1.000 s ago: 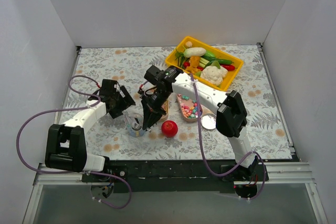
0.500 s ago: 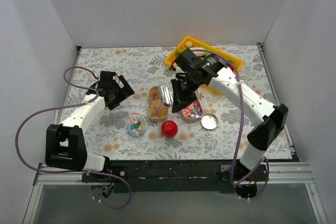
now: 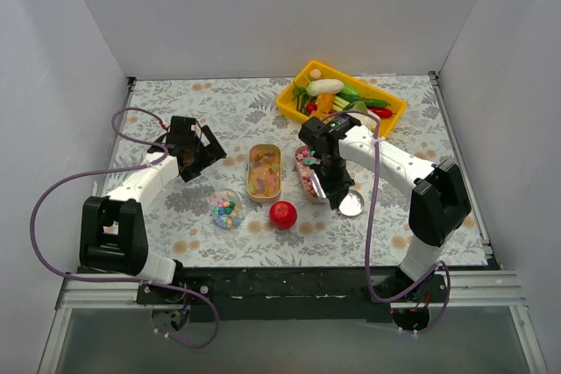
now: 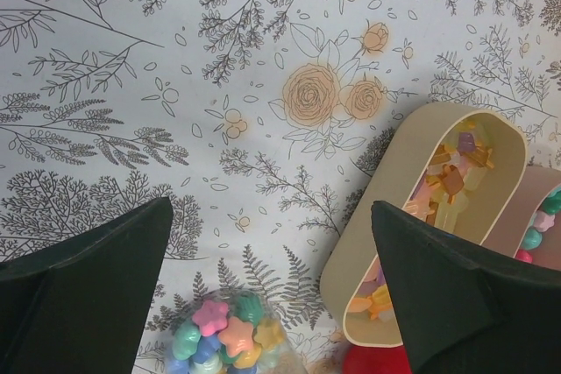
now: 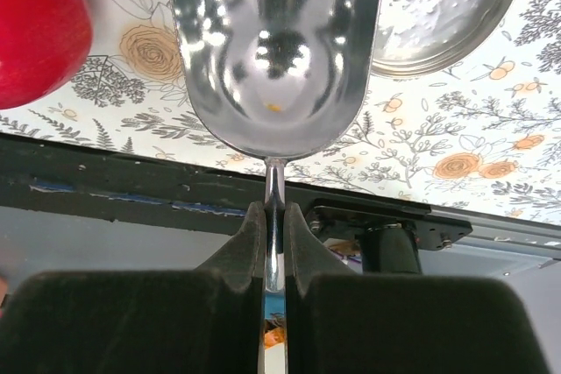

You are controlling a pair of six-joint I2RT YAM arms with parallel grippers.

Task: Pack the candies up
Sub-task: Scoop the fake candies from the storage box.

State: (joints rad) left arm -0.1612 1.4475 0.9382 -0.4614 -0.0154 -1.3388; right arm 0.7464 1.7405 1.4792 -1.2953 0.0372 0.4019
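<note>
Right wrist, right pincer point(image 5: 273, 216) clamping thin handle of glossy metal scoop point(image 5: 276, 59), left pincer point(image 4: 270, 216) spread wide, gummy candies point(image 4: 451, 177)

Amber and yellow candies point(image 3: 264, 170), red ball point(image 3: 282, 214), floral-print table point(image 3: 175, 111), yellow bin point(image 3: 293, 85), silver scoop point(image 5: 272, 50)

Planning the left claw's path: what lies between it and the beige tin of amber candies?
Only bare flowered cloth lies between the left claw and the tin, as the top view shows.
</note>
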